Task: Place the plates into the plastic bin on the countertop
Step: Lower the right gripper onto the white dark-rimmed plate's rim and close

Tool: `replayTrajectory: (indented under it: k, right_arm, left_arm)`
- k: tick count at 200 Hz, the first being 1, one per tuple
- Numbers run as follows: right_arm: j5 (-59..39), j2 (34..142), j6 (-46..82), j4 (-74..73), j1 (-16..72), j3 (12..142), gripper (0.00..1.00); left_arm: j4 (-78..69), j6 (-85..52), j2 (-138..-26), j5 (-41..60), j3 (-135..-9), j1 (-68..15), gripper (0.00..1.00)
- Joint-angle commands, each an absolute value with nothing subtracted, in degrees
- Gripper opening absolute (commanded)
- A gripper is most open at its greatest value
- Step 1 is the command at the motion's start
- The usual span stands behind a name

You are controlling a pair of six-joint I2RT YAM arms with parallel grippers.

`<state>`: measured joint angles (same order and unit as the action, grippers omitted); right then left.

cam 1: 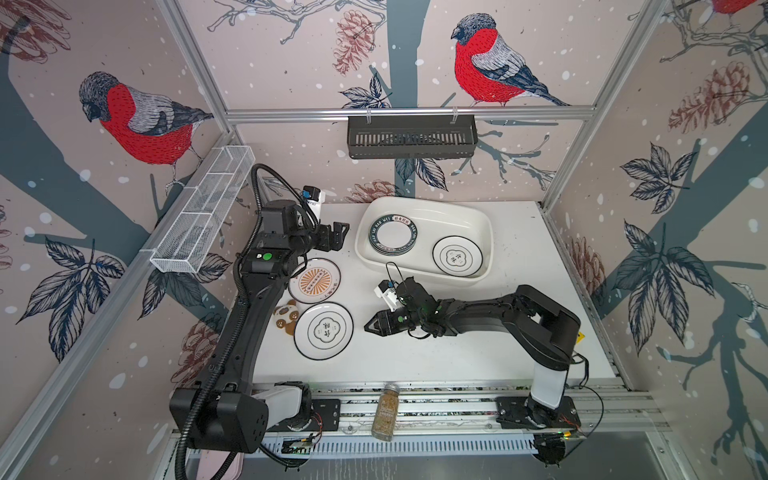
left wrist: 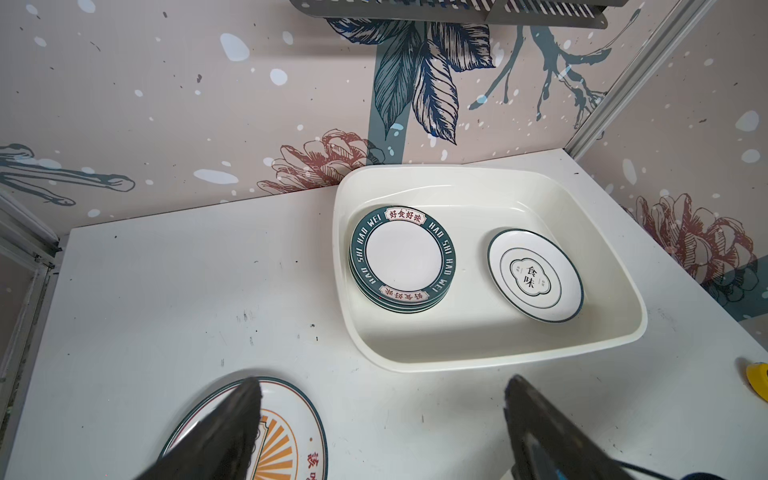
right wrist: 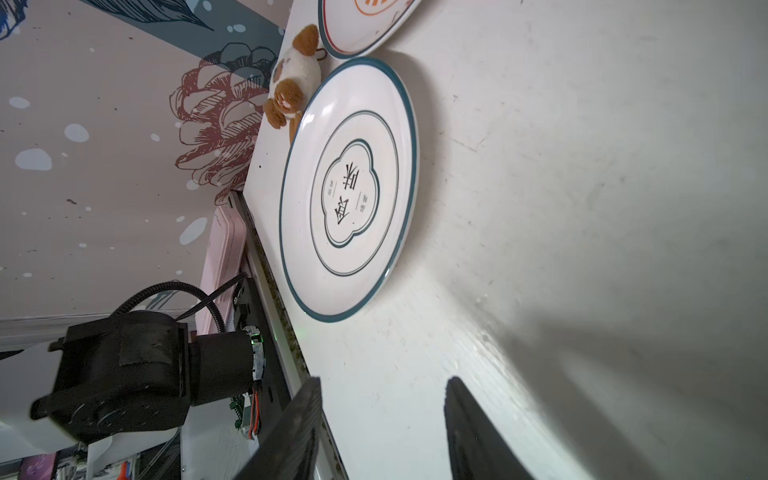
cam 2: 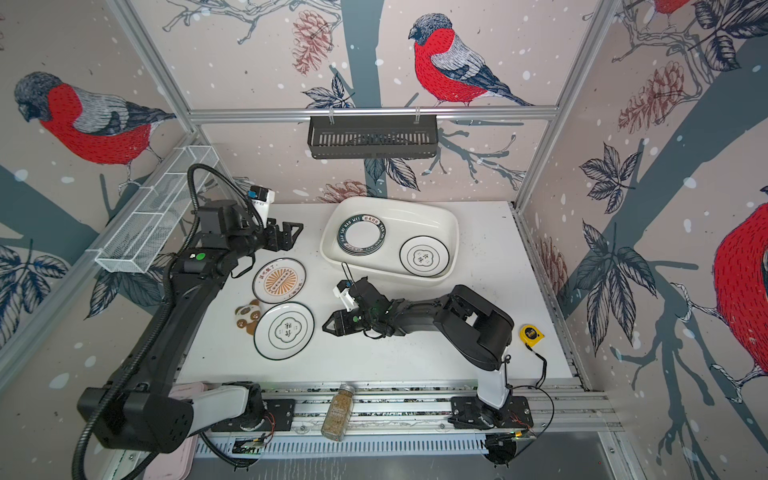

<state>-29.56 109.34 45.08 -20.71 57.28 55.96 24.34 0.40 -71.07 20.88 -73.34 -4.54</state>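
Left arm: runs up the 9 o'clock side of the countertop (cam 1: 457,353), wrist turned toward 3 o'clock.
Left gripper (left wrist: 382,395): at 10 o'clock, raised, jaws spread wide, empty.
Right arm: low, stretched from 4 o'clock toward 9 o'clock.
Right gripper (right wrist: 382,390): near centre, aimed at the near flower plate (cam 1: 323,330) but apart from it; jaws partly spread, nothing between.
Plastic bin (cam 1: 424,203): one, at 1 o'clock.
Plates in bin: one green-rimmed stack (cam 1: 392,235) at its 9 o'clock end, layers uncountable; one single flower plate (cam 1: 457,257) at its 4 o'clock.
Plates on countertop: two at 9 o'clock, the sunburst plate (cam 1: 314,280) and, at its 6 o'clock, the near flower plate.
Plush toy (cam 1: 286,316): one, against that plate's 9 o'clock rim.
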Motion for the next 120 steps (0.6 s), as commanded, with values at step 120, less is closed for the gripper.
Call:
replayTrajectory:
  k: [120]
  right_arm:
    - [-33.24, 122.78, 48.43, -21.90, 58.31, 68.54, 0.45]
  left_arm:
    - [19.97, -1.05, -70.85, 26.16, -72.42, -4.34, 0.91]
